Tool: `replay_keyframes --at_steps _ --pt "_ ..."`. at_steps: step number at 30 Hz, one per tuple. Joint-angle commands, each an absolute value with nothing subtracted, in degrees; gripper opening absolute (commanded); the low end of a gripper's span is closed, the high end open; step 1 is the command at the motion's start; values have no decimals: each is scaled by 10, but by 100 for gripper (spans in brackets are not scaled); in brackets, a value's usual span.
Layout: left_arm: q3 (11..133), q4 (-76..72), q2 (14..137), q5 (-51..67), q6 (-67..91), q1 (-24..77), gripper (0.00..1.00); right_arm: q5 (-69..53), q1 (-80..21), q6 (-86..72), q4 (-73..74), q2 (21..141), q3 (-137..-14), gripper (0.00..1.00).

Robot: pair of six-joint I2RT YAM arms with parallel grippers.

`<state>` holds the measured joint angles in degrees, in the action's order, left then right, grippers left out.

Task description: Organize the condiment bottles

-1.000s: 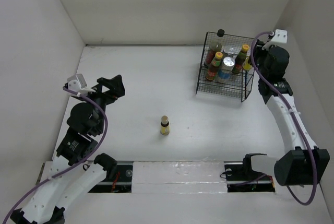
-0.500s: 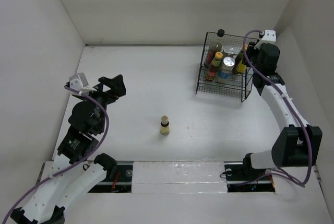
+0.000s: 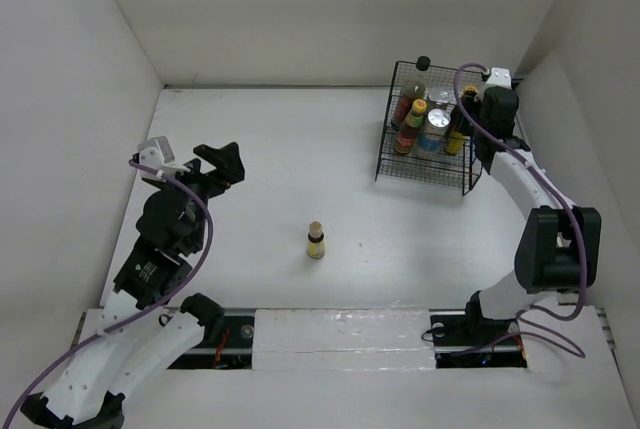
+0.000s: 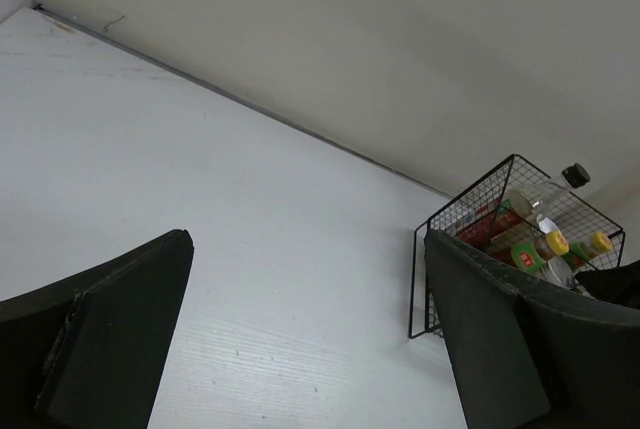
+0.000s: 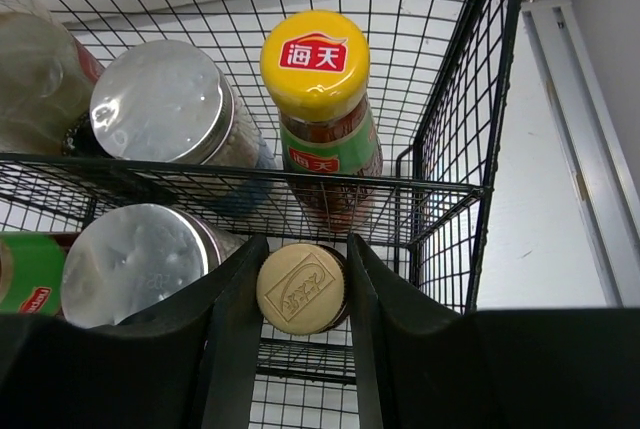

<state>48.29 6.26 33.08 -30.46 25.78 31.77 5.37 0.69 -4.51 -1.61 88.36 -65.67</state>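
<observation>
**Right fingers clamp a tan-capped bottle in the basket; its twin stands alone on the worktop**

In the top view the wire basket (image 3: 385,154) sits at about 1 o'clock on the worktop (image 3: 280,149). The right arm (image 3: 545,234) reaches into it from its 3 o'clock side.

The right wrist view looks down at a slant. There the right fingers (image 5: 232,349) press against both sides of the held bottle (image 5: 301,288), grasping it just under its tan cap. I cannot tell whether it rests on the basket floor.

- **12 o'clock of the held bottle:** beyond a wire divider stands a red-sauce bottle (image 5: 316,64) with a yellow cap.
- **9 o'clock:** just beside the held bottle is a silver-lidded jar (image 5: 135,264).
- **11 o'clock:** a second jar (image 5: 162,101) stands beyond the divider.
- **Far left edge of the view:** part of a green label (image 5: 22,279) shows, and a glassy bottle shoulder (image 5: 30,59) lies above it.

From the top view, the black-capped bottle (image 3: 421,69) rises at the basket's 11 o'clock corner. Another yellow-capped sauce bottle (image 3: 410,127) stands along its 9 o'clock side.

The lone bottle (image 3: 316,240) is small and yellow with a tan cap. It stands upright near the worktop's centre, a little toward 6 o'clock and well apart from the basket.

The left fingers (image 3: 224,161) hang at about 9 o'clock, spread wide with nothing between them. The left wrist view shows bare worktop in the gap, and the basket lies off toward 2 o'clock.
</observation>
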Motion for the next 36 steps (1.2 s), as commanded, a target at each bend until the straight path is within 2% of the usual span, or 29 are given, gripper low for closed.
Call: replay_keyframes --at_steps 1,5,8,9,16,23,26,27,29,30,32,33,34,36 --pt "487 38 334 -303 250 317 97 52 10 -54 -61 884 -682 17" --pt "487 38 334 -298 250 317 97 68 4 -59 -61 889 -670 21" --pt "487 38 339 -298 250 317 97 74 -1 -59 -61 889 -664 32" --pt "487 38 339 -298 250 317 97 79 -1 -59 -61 883 -664 39" --pt "487 38 333 -298 250 317 97 85 -6 -59 -61 839 -657 58" --pt "487 38 328 -298 250 317 97 85 -39 -59 -54 737 -635 59" --pt "487 38 328 -298 250 317 97 52 -101 -43 -71 694 -621 49" --pt "487 38 328 -298 250 317 97 30 -119 -43 -76 688 -611 28" --pt "487 38 328 -298 250 317 96 -45 -185 -31 -95 688 -599 6" --pt "487 38 328 -298 250 317 96 -70 -210 -21 -95 688 -593 1" --pt "487 38 322 -298 250 317 94 -117 -261 5 -102 705 -587 0" --pt "487 38 322 -298 250 317 91 -144 -315 14 -102 705 -581 5" --pt "487 38 322 -298 245 317 90 -151 -342 23 -102 711 -574 29" --pt "487 38 322 -298 245 317 89 -156 -388 58 -78 711 -566 55"
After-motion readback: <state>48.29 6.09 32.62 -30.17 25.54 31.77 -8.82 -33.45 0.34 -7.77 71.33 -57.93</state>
